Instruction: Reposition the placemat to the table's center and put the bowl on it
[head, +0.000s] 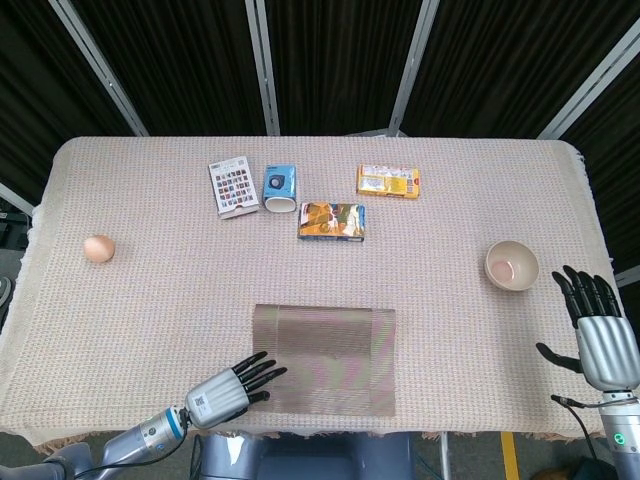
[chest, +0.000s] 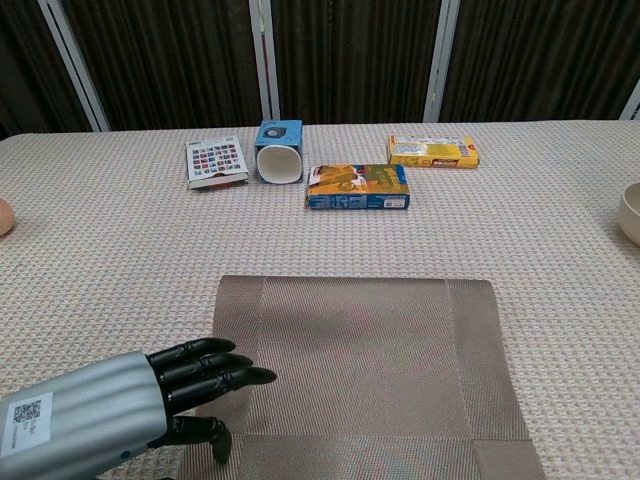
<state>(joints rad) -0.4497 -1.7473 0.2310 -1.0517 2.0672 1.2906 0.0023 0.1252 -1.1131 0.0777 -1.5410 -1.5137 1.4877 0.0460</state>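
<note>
Worktop and enclosure

The worktop (head: 470, 200) carries a beige woven cloth with a fringed near edge. Black pleated curtains (head: 330, 60) hang behind it, divided by slanted silver metal frame posts (head: 263, 65). Lighting is even.
</note>
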